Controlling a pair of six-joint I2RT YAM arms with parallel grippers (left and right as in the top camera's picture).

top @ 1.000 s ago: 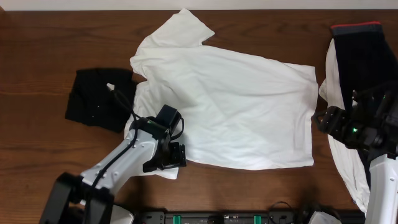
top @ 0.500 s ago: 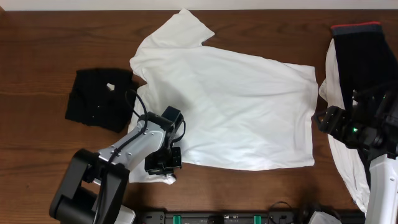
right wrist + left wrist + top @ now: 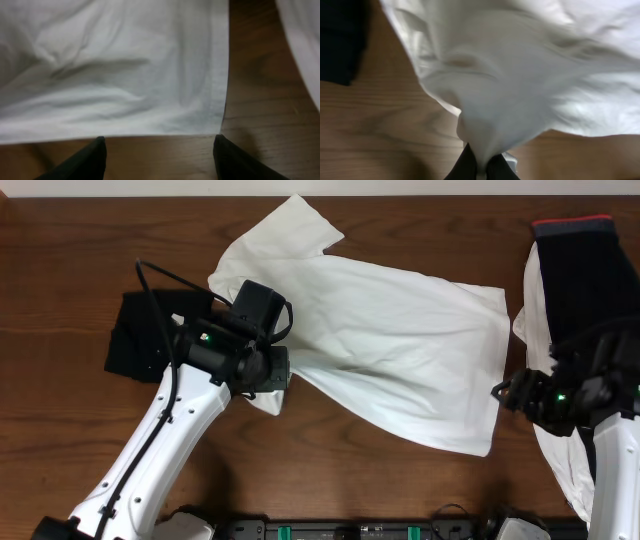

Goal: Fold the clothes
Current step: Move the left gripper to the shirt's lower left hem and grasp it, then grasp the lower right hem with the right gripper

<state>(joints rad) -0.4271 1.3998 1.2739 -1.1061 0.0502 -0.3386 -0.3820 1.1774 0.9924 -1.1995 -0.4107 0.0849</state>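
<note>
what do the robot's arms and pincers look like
Both arms are built of smooth white links joined by black motor housings. The left arm carries a thin black cable looping out near its wrist. A small green light glows on the black wrist housing of it and of the right arm. The left pincer and right pincer have matte black, tapered fingers.

The white T-shirt (image 3: 390,350) lay spread mid-frame, lower-left hem bunched upward. A black garment (image 3: 145,340) lay crumpled left; a dark garment (image 3: 585,270) overlay a white garment (image 3: 560,450) at right.
</note>
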